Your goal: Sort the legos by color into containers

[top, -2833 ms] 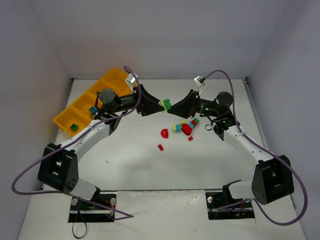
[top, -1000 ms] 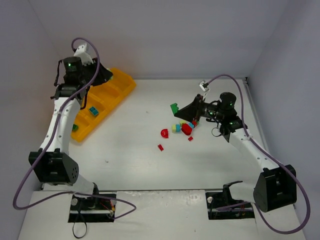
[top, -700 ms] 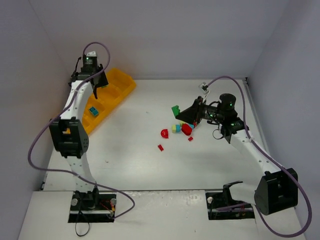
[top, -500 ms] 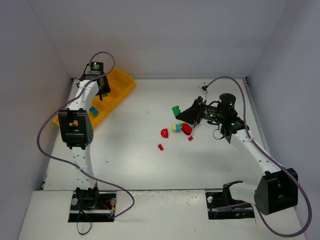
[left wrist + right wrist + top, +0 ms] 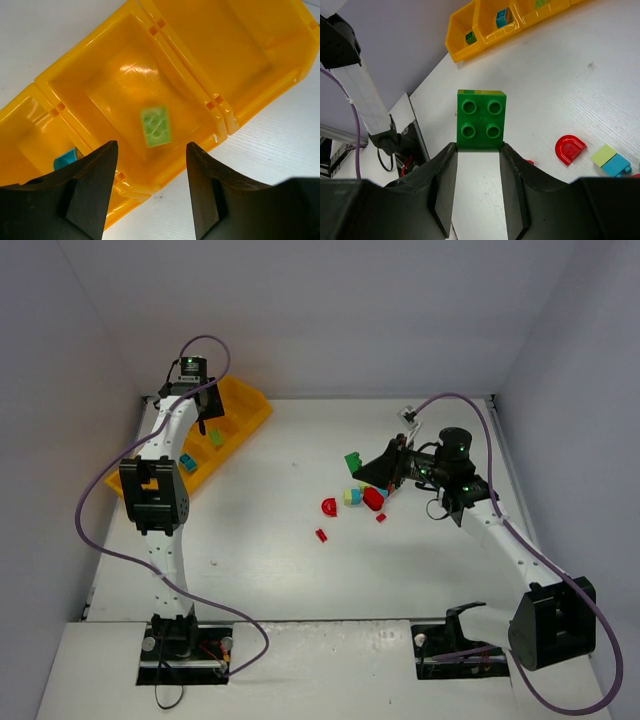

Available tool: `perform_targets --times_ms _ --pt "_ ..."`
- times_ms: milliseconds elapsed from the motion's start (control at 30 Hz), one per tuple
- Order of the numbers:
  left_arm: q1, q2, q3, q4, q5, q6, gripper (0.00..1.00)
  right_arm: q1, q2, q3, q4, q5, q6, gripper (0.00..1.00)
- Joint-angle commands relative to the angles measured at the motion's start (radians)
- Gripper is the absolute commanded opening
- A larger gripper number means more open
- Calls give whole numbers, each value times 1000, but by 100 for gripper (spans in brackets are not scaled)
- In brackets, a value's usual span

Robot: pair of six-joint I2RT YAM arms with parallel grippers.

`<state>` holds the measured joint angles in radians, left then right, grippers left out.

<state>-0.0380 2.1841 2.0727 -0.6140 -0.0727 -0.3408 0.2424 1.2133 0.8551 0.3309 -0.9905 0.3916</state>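
- Legos lie loose on the white counter (image 5: 300, 570). Nearest the arm bases is a small red brick (image 5: 321, 535), with a red half-round (image 5: 329, 507) just beyond it.
- A little farther right sits a tight cluster: a yellow-green and teal pair (image 5: 352, 496), a larger red brick (image 5: 373, 498) and a tiny red piece (image 5: 381, 517).
- Just past the cluster, the right gripper (image 5: 479, 150) is clamped on a green four-stud brick (image 5: 481, 120). It holds the brick above the counter, studs facing the wrist camera.
- At the far left, the long orange-yellow tray (image 5: 250, 405) lies at a slant.
- Its nearest end compartment holds a dark green brick (image 5: 470, 36), and the next one holds a teal brick (image 5: 187, 462).
- The left gripper (image 5: 150, 155) hangs over the tray with its jaws apart, gripping nothing.
- Below that gap, a yellow-green brick (image 5: 155, 125) shows inside the third compartment. It is slightly blurred, so I cannot tell whether it rests on the floor of the compartment.
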Motion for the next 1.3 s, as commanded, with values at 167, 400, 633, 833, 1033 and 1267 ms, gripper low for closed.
perform_targets --times_ms 167,400,633,833,1033,1267 --pt "-2 -110 21 40 27 -10 64 -6 -17 39 30 13 -16 0" --pt "-13 -366 -71 20 343 -96 69 1 -12 102 -64 95 -106 0" --pt "-140 -631 -403 244 809 -156 80 18 -11 127 -70 113 -132 0" --pt "-301 -742 -634 454 889 -259 82 47 -15 128 -70 96 -138 0" --pt "-439 -730 -599 442 768 -375 82 87 -31 114 -76 136 -140 0" --pt "-520 -716 -563 419 642 -467 82 130 -43 104 -90 233 -145 0"
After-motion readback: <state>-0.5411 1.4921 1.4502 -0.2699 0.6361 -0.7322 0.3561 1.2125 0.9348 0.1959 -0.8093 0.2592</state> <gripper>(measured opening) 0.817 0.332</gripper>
